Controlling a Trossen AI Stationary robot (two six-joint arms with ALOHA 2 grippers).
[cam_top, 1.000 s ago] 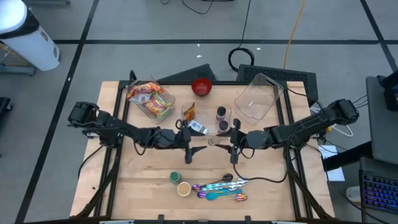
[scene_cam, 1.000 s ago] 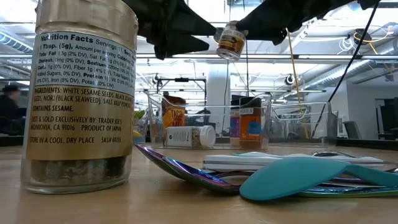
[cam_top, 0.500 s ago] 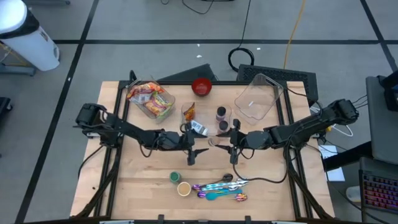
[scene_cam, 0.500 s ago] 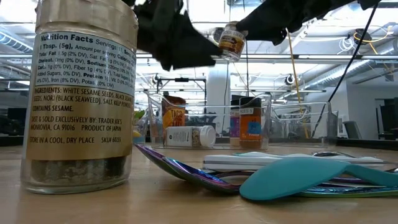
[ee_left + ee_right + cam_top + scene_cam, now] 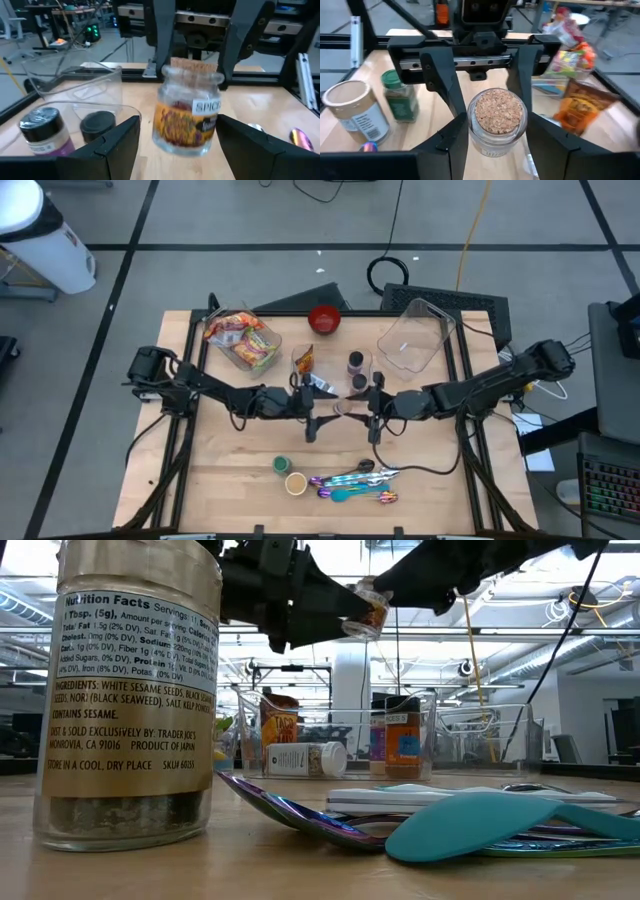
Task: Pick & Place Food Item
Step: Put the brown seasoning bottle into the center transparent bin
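The high view shows the spice jar point(image 5: 368, 612) between the two arms near the middle of the tabletop point(image 5: 430, 500); the low view shows it held well above the wood. The right claw point(image 5: 496, 131) pinches its glass body, a cork stopper on top, orange label reading "SPICE". The left claw point(image 5: 175, 134), at the jar's 9 o'clock in the high view, stands spread on either side of it.

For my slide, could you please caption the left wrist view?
Cork-stoppered spice jar held by right tool, framed between the open left tool.
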